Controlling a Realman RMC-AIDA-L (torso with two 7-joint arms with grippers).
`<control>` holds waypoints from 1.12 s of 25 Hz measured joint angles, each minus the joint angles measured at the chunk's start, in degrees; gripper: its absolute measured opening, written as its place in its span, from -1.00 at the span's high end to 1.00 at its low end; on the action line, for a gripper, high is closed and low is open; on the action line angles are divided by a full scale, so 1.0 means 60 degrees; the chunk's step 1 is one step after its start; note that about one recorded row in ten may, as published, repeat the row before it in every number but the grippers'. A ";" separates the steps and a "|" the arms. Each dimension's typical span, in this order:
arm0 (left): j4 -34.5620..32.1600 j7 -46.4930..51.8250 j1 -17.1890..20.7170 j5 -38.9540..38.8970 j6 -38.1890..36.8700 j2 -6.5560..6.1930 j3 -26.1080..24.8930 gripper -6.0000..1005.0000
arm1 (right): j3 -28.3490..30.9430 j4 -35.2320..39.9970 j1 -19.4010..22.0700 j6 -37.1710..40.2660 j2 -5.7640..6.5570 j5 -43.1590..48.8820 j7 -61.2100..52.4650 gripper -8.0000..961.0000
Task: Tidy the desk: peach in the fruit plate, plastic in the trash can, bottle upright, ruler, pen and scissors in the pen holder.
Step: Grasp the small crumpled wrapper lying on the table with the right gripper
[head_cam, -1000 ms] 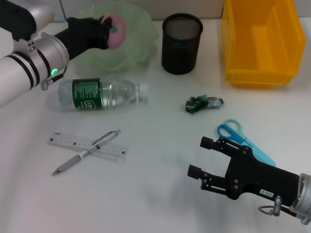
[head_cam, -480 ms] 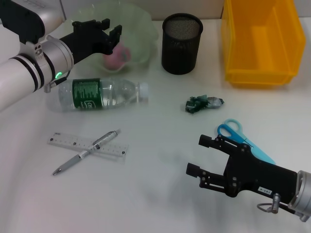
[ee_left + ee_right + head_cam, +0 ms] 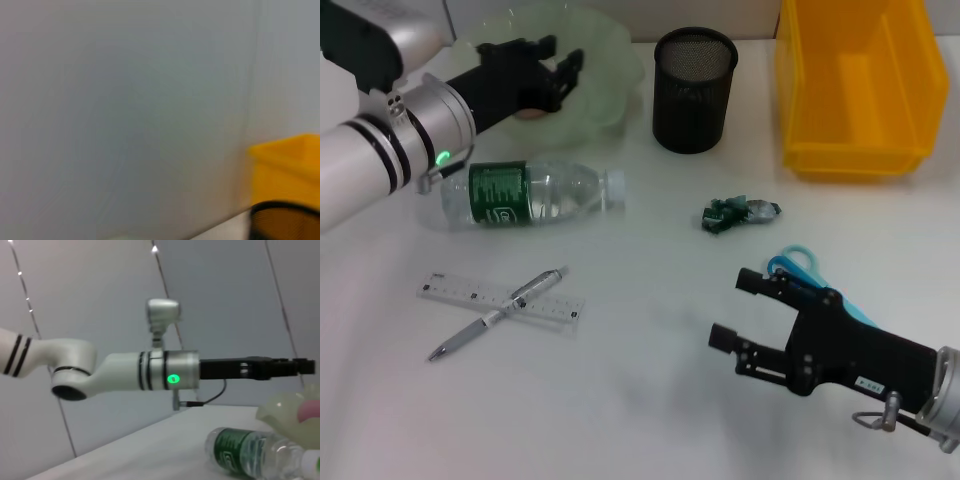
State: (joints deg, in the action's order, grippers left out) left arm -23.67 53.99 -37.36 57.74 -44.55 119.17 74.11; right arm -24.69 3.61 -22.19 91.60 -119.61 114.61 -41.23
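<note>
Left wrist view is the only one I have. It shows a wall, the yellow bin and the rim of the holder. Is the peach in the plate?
Observer: Yes. The right wrist view shows the peach lying in the plate.
Operator: Is the left gripper open?
Observer: The left gripper is open and empty, above the plate.
Operator: And the right gripper?
Observer: The right gripper is open, at the scissors, which it partly hides in the head view.
</note>
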 joint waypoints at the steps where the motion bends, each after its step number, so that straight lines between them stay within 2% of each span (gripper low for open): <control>1: 0.0000 0.0000 0.0000 0.0000 0.0000 0.0000 0.0000 0.22 | 0.0000 0.0000 0.0000 0.0000 0.0000 0.0000 0.0000 -0.70; 4: -0.0040 0.0045 0.0368 0.0024 -0.1625 -0.0015 0.0059 0.18 | 0.0170 0.0000 0.0078 0.0026 0.0015 0.0000 0.0000 -0.70; 5: -0.0079 0.0248 0.0628 0.0114 -0.2621 -0.0075 0.0115 0.17 | 0.0233 0.0016 0.0120 0.0024 0.0028 0.0000 -0.0028 -0.70; 6: -0.0079 0.0248 0.0628 0.0114 -0.2621 -0.0075 0.0115 0.16 | 0.0233 0.0016 0.0120 0.0024 0.0028 0.0000 -0.0028 -0.70; 7: -0.0306 0.0788 0.0922 0.0406 -0.3579 -0.0169 0.0255 0.14 | 0.0264 0.0031 0.0133 0.0017 0.0031 0.0000 -0.0050 -0.70; 9: -0.0443 0.1016 0.1027 0.0596 -0.3909 -0.0214 0.0301 0.12 | 0.0324 0.0060 0.0148 0.0001 0.0037 0.0000 -0.0076 -0.70; 10: -0.0873 0.1588 0.1329 0.1225 -0.4617 -0.0291 0.0291 0.10 | 0.0370 0.0079 0.0152 -0.0001 0.0042 0.0000 -0.0083 -0.70; 11: -0.0873 0.1588 0.1329 0.1225 -0.4617 -0.0291 0.0291 0.09 | 0.0370 0.0079 0.0152 -0.0001 0.0042 0.0000 -0.0083 -0.70; 16: -0.1663 0.1888 0.2141 0.2160 -0.5996 -0.0305 0.0253 0.03 | 0.0562 0.0140 0.0066 -0.0014 0.0052 0.0000 -0.0090 -0.70; 20: -0.1723 0.1499 0.2308 0.2826 -0.6886 -0.0298 0.0206 -0.02 | 0.0649 0.0237 0.0023 -0.0018 0.0044 0.0000 -0.0095 -0.70; 24: -0.1726 0.1214 0.2389 0.3144 -0.7170 -0.0289 0.0203 -0.08 | 0.0861 0.0264 0.0005 -0.0019 0.0047 0.0000 -0.0109 -0.70; 27: -0.1730 0.1199 0.2405 0.3607 -0.7193 -0.0291 0.0202 -0.45 | 0.1042 0.0385 0.0011 -0.0019 0.0049 0.0000 -0.0248 -0.70; 28: -0.1732 0.1226 0.2379 0.3797 -0.7192 -0.0295 0.0202 -0.48 | 0.1085 0.0511 0.0011 -0.0018 0.0050 0.0000 -0.0417 -0.70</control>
State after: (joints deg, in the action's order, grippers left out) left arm -34.06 61.34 -23.09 80.52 -87.70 117.40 75.32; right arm -18.18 6.67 -22.12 91.49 -119.31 114.61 -43.74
